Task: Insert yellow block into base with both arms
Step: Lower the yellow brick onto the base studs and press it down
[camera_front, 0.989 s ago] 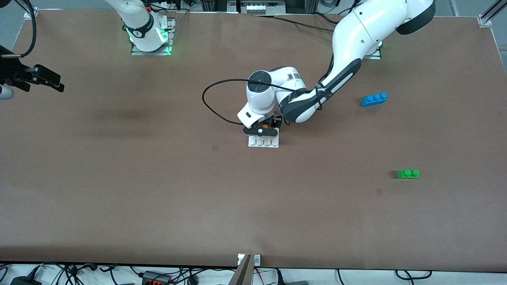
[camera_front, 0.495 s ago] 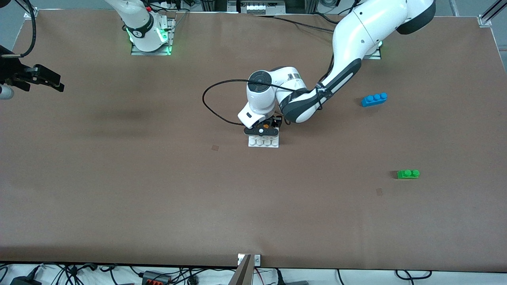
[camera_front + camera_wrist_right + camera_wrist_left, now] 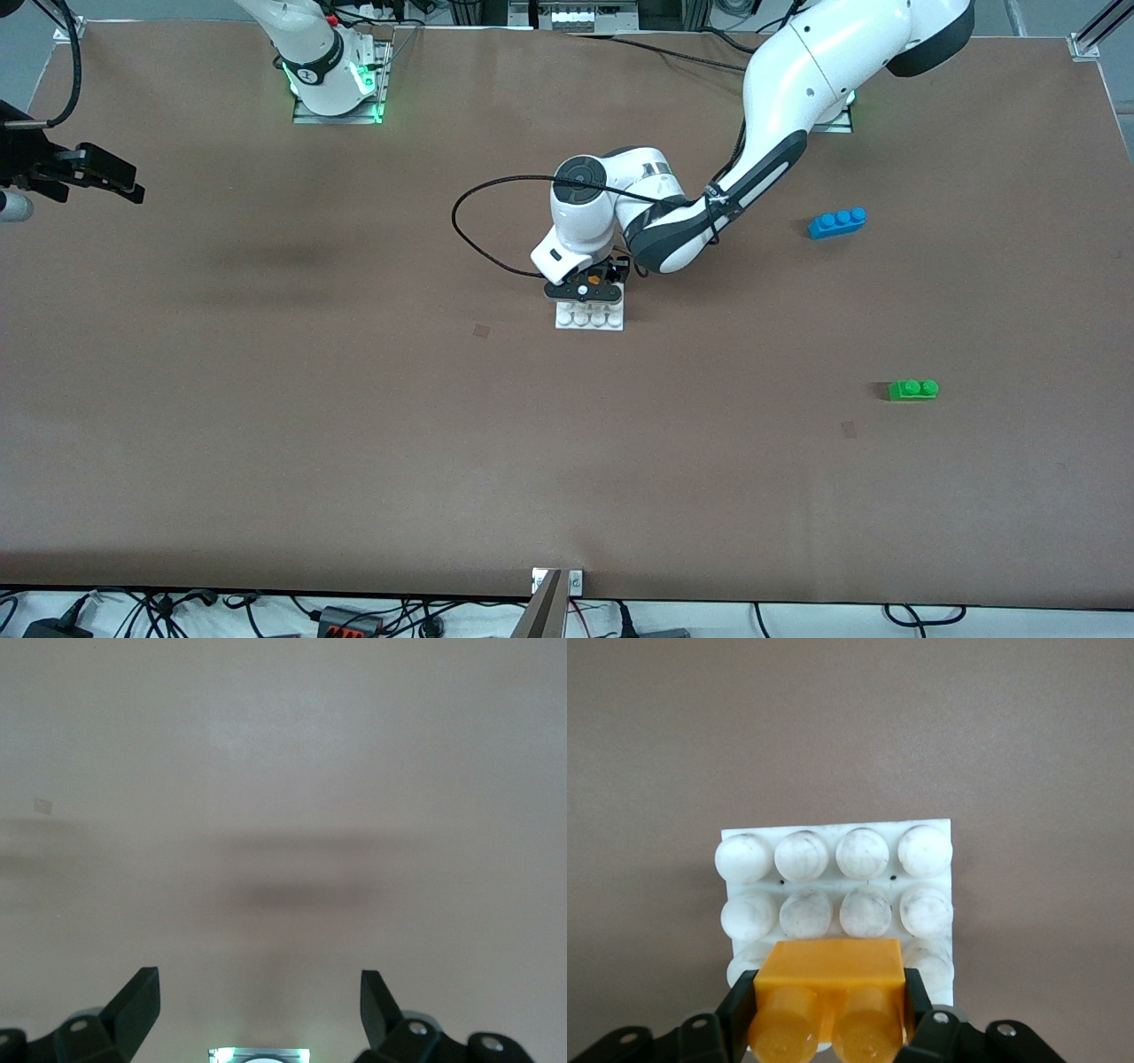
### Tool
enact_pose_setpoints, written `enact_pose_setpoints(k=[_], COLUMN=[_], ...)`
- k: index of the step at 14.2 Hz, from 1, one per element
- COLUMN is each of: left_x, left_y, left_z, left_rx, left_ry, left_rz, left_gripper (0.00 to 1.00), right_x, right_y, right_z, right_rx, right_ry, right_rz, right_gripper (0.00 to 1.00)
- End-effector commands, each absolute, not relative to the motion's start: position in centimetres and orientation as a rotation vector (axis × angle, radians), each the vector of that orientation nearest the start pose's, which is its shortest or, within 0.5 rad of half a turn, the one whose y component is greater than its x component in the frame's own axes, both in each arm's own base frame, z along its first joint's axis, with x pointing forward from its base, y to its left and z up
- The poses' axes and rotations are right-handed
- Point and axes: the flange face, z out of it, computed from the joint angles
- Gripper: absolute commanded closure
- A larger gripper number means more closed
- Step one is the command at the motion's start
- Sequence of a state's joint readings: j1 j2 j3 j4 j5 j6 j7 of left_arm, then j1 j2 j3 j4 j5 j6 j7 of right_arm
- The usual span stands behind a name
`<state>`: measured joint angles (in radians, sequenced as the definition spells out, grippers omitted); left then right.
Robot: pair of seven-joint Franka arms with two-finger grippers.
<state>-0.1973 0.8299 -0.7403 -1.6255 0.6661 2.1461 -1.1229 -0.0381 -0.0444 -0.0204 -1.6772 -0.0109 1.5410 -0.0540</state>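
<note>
The yellow block (image 3: 830,979) has two studs and sits between the fingers (image 3: 740,1010) of my left gripper (image 3: 830,1019), which is shut on it. In the front view the left gripper (image 3: 589,289) is low over the white studded base (image 3: 589,319) at the table's middle, and a bit of the block (image 3: 592,280) shows. In the left wrist view the block covers the edge row of the base (image 3: 837,877); I cannot tell whether they touch. My right gripper (image 3: 97,173) waits in the air at the right arm's end of the table, open and empty (image 3: 260,1001).
A blue three-stud brick (image 3: 836,222) and a green two-stud brick (image 3: 912,389) lie toward the left arm's end of the table, the green one nearer the front camera. The left arm's black cable (image 3: 483,221) loops beside the wrist.
The left gripper with the yellow block has barely shifted over the base. The right gripper has stayed in place.
</note>
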Motion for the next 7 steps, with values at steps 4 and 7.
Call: enact_pose_setpoints(k=[4, 7], left_x=[46.14, 46.26], left_y=[-47.78, -47.89], left_z=[21.26, 21.28], left_rx=[-3.068, -3.077], left_ry=[0.116, 0.113], left_rz=[0.022, 0.016], left_gripper=[0.69, 0.69], right_x=[53.16, 53.14], right_y=[-2.74, -2.98], right_z=[59.90, 59.83], right_rx=[-3.129, -3.128], right_ry=[0.017, 0.022], right_rz=[0.148, 0.151], right_gripper=[0.00, 0.00])
